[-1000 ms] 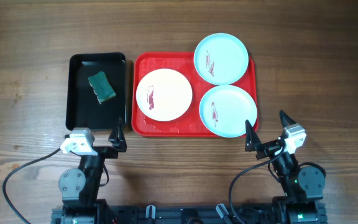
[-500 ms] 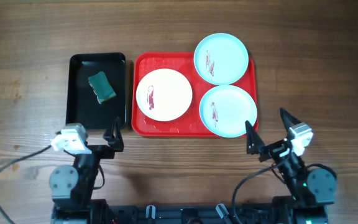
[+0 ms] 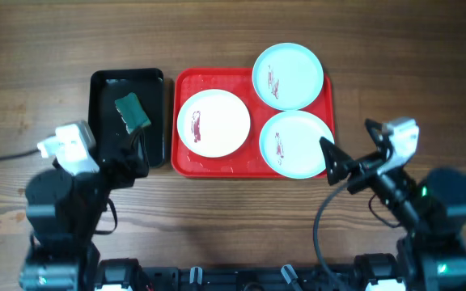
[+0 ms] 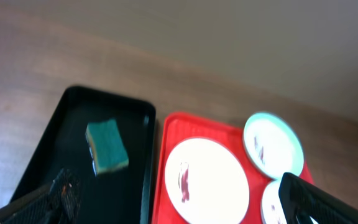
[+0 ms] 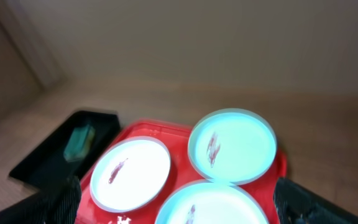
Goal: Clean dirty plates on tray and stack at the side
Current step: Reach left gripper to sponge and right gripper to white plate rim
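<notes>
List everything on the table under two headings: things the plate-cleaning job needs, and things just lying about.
Belongs to the job:
- red tray
- cream-white plate, smeared
- upper pale blue plate, smeared
- lower pale blue plate, smeared
- green sponge, probably for wiping

Just lying about:
- black tray, which only holds the sponge
</notes>
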